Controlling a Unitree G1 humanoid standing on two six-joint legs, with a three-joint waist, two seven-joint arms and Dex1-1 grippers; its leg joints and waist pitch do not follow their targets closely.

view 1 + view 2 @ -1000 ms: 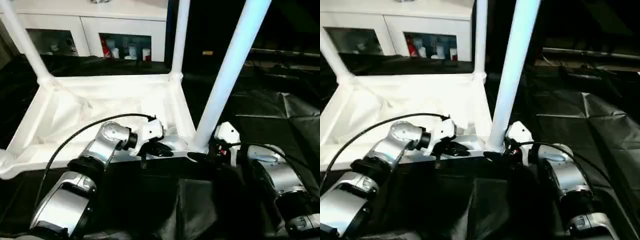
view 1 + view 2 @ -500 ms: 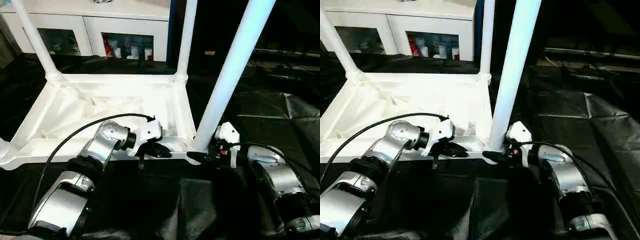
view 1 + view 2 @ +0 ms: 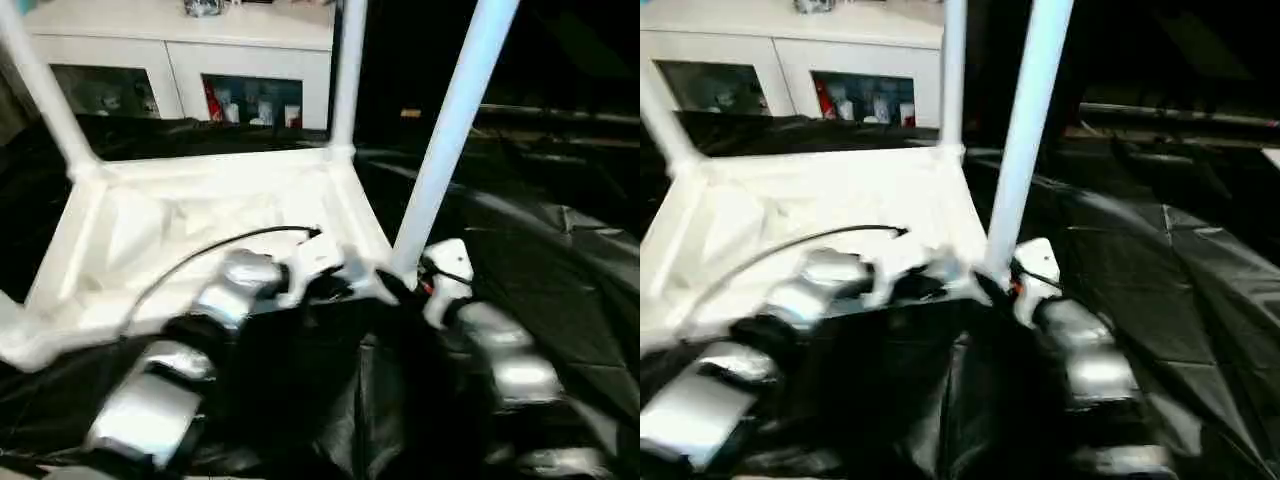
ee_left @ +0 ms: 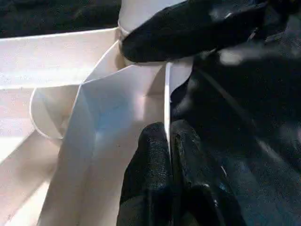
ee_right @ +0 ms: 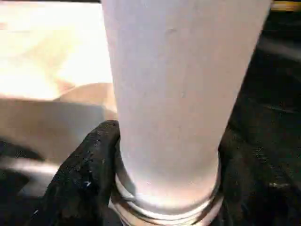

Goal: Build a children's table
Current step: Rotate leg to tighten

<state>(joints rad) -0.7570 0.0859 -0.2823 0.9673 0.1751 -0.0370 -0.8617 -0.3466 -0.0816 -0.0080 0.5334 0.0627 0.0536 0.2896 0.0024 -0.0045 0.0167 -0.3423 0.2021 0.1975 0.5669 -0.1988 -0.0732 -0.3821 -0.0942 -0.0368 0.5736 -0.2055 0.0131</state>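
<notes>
Standing nearly upright in the near right corner socket, the tube leg is rising away from the right hand, which is grasping its collared base between both fingers. Left hand, clenched on the rim, is steadying the upturned white table top lying on black sheeting. Right arm is nearer; seating push runs down the leg's axis.

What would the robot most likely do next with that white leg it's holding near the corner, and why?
Probably press or twist the leg further down into its corner socket. The right gripper has its black fingers around the leg's collared base, while the left gripper pinches the upturned table top's rim beside it, steadying it. Whether the leg is fully seated cannot be told.
</notes>
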